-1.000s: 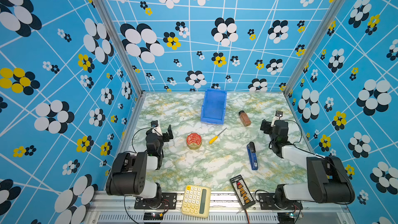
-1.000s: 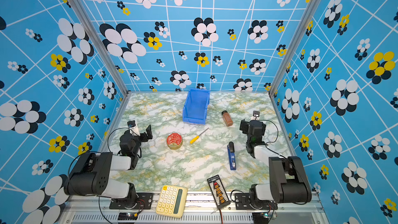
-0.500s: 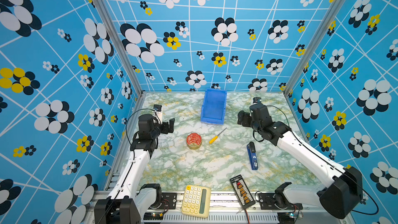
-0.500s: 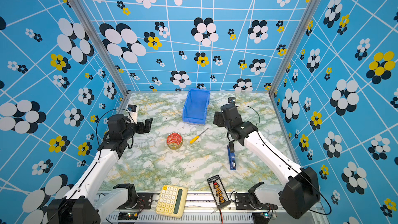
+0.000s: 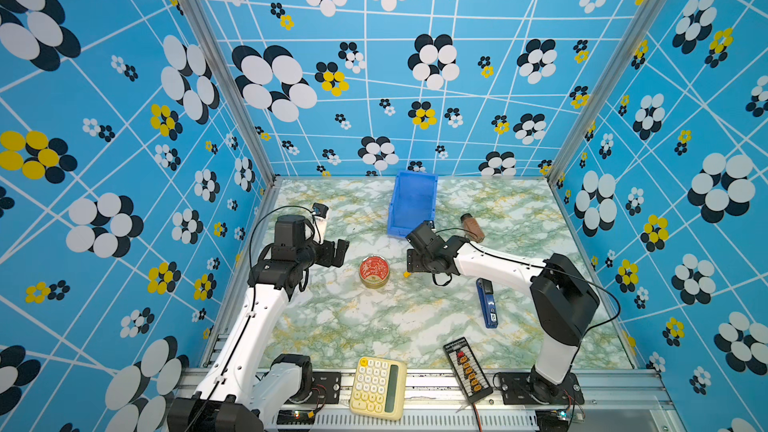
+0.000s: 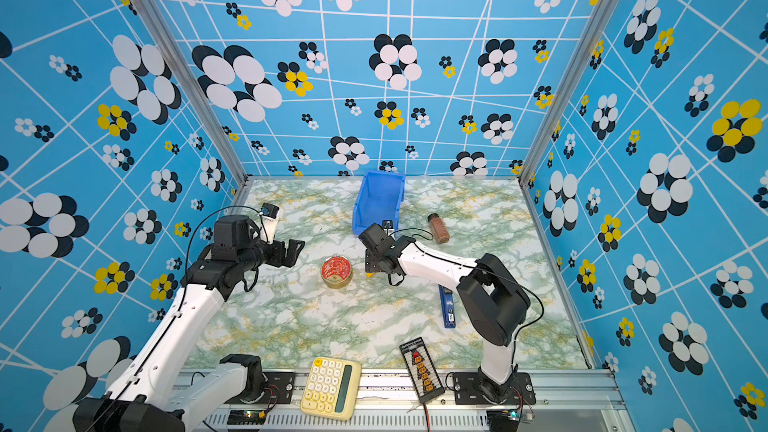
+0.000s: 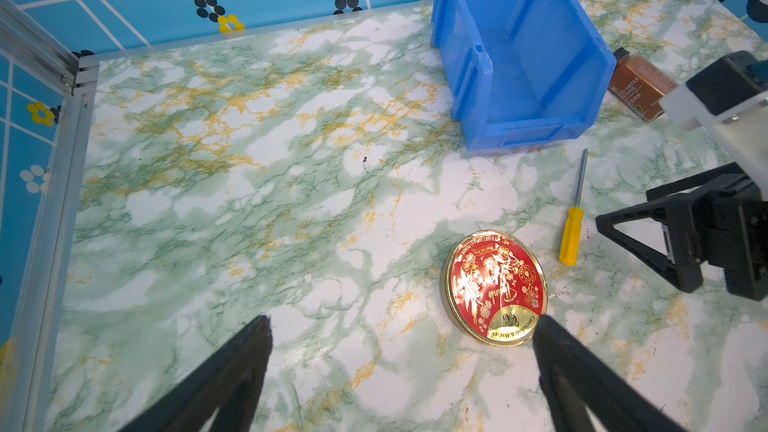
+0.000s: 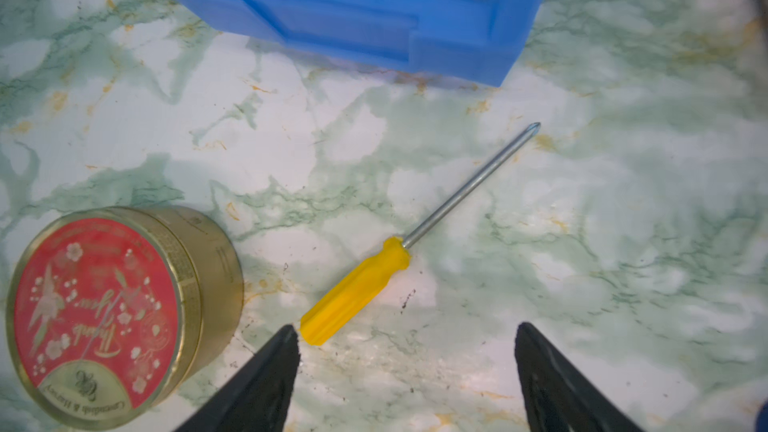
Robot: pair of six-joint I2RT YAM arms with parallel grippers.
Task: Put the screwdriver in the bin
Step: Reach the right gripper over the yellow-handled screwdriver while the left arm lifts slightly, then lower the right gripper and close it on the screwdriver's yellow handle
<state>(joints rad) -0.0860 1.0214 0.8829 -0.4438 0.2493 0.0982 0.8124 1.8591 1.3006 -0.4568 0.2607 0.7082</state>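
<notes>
Green-veined marble-print table [image 5: 374, 326]. Bright blue open-top plastic bin [image 5: 412, 201], far side. Left fingers [image 7: 232, 367]: wide, holding nothing. Right fingers [image 8: 266, 367]: wide, holding nothing. Round red-lidded tin [image 7: 494, 286]. Yellow-handled, grey-shafted screwdriver [image 8: 361, 288]: flat on table between tin and bin, touching neither, handle end just beside one right fingertip; in both top views apparently mostly hidden under right arm [image 5: 498, 268].

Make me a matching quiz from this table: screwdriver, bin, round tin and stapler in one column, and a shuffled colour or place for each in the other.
Column one:
1. screwdriver
2. bin
3. round tin
4. stapler

Column two:
A. red lid, gold rim
B. open-topped, by the back wall
C. blue and black, lying flat
D. yellow handle, thin metal shaft

Pairs: 1-D, 2-B, 3-A, 4-C
</notes>
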